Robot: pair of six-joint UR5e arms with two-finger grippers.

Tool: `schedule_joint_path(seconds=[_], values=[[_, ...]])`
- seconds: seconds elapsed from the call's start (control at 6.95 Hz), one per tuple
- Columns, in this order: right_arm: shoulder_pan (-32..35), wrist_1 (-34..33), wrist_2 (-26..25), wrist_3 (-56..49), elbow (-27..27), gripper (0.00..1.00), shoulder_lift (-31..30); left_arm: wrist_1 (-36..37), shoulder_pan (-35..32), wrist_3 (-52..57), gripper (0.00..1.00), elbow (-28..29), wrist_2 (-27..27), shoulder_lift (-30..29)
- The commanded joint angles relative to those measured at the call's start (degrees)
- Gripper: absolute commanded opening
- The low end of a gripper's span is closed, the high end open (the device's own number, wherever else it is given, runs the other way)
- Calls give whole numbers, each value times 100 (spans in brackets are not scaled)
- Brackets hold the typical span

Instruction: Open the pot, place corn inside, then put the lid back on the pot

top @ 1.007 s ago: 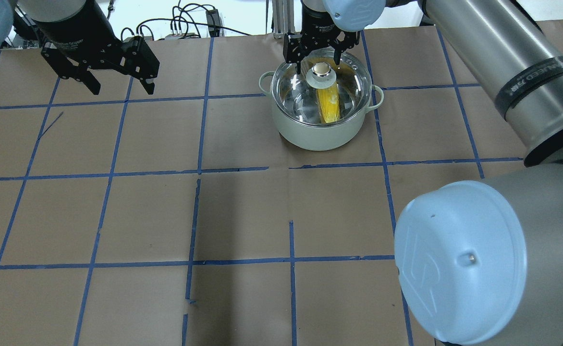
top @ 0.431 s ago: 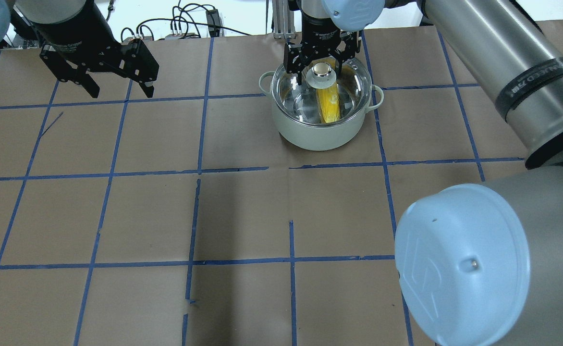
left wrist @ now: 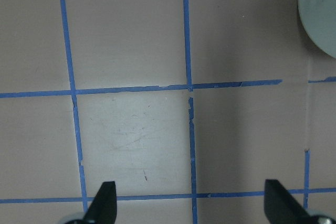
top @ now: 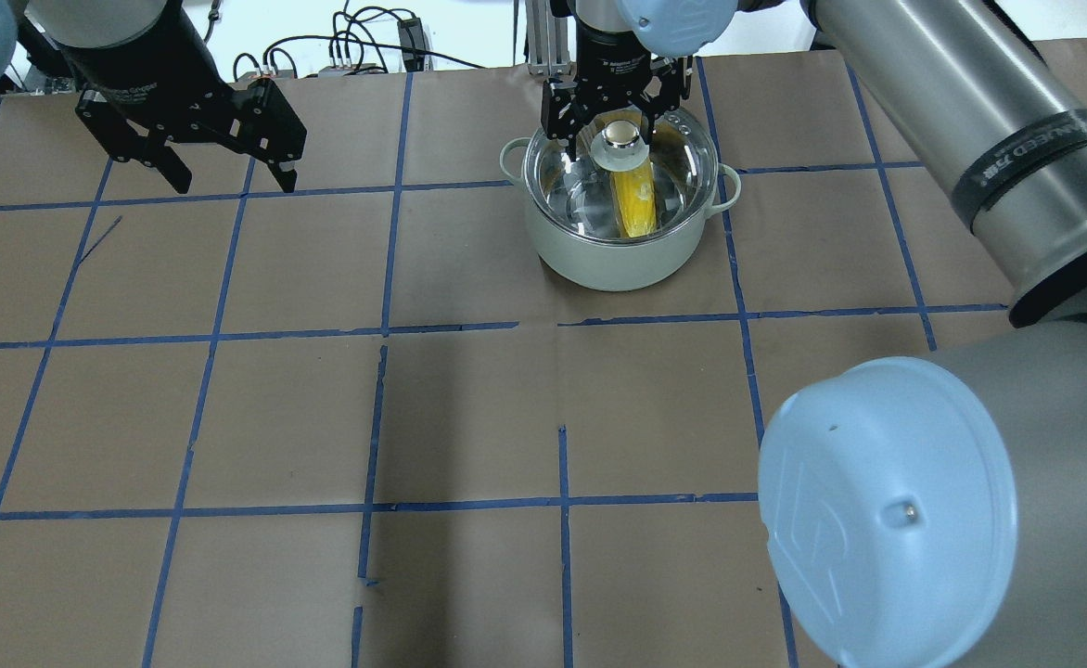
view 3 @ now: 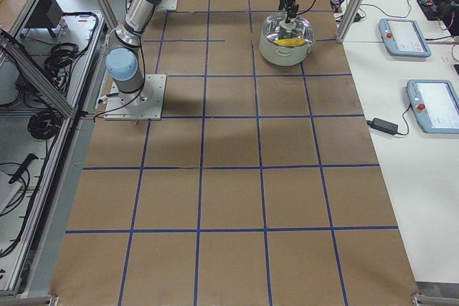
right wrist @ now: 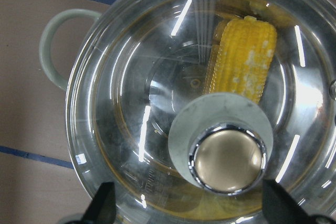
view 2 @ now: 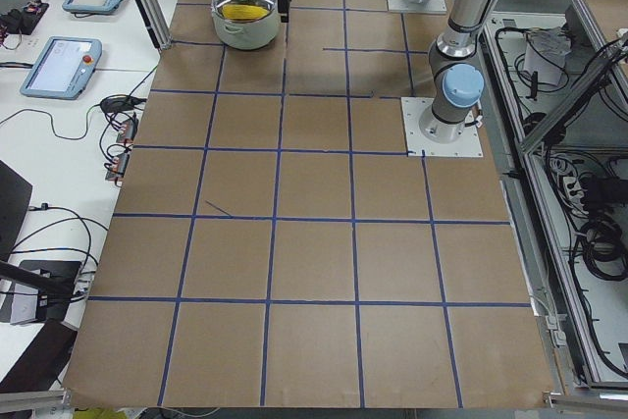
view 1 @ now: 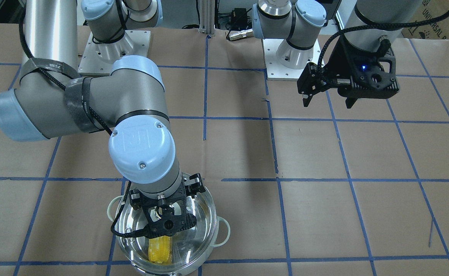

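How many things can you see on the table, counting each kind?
pot: 1
lid: 1
corn: 1
Total: 3

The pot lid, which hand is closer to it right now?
Right. The right hand hangs open directly above the lid, over its knob; the left hand hovers open over the table, far off to the side.
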Motion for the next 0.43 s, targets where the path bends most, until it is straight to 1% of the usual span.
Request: schedule_joint_path(seconds=[0.0, 0.29], values=[[11, -52, 8, 1, -17, 97, 14, 7, 0, 0, 100, 4, 0, -2], [19, -314, -19, 1, -17, 97, 32, -2, 0, 0, 100, -5, 0, -2]])
